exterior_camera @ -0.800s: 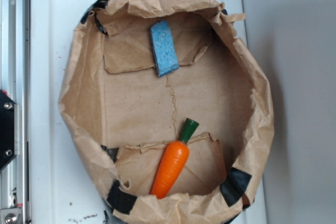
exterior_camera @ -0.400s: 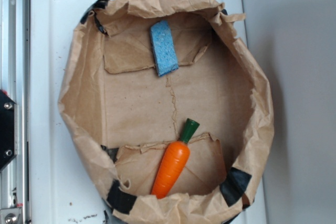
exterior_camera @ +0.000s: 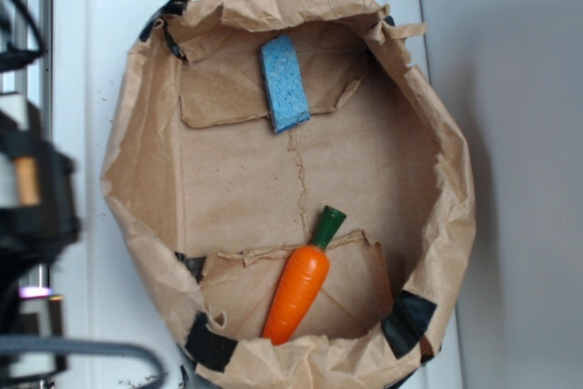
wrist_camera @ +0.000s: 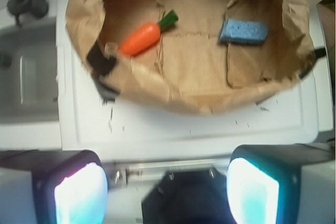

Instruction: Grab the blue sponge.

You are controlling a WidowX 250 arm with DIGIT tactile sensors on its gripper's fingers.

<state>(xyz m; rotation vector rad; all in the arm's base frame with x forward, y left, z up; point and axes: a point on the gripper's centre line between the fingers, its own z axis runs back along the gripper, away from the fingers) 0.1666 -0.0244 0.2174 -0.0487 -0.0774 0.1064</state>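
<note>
The blue sponge [exterior_camera: 284,85] lies on a folded flap at the far end of the brown paper bag's floor; the wrist view shows the sponge [wrist_camera: 244,31] at upper right. My gripper [wrist_camera: 167,184] is open, with both pale fingertips wide apart and nothing between them. It hangs outside the bag, over the white surface and the metal rail, well short of the sponge. In the exterior view my arm [exterior_camera: 32,198] is a dark blur at the left edge.
An orange toy carrot [exterior_camera: 298,289] with a green top lies at the near end of the bag [exterior_camera: 446,161]; the wrist view has the carrot [wrist_camera: 140,38] at upper left. The bag's crumpled walls stand high all round. It sits on a white plastic lid [exterior_camera: 91,88].
My arm has come into the exterior view at the left edge, blurred with motion. The sponge and the carrot have not moved.
</note>
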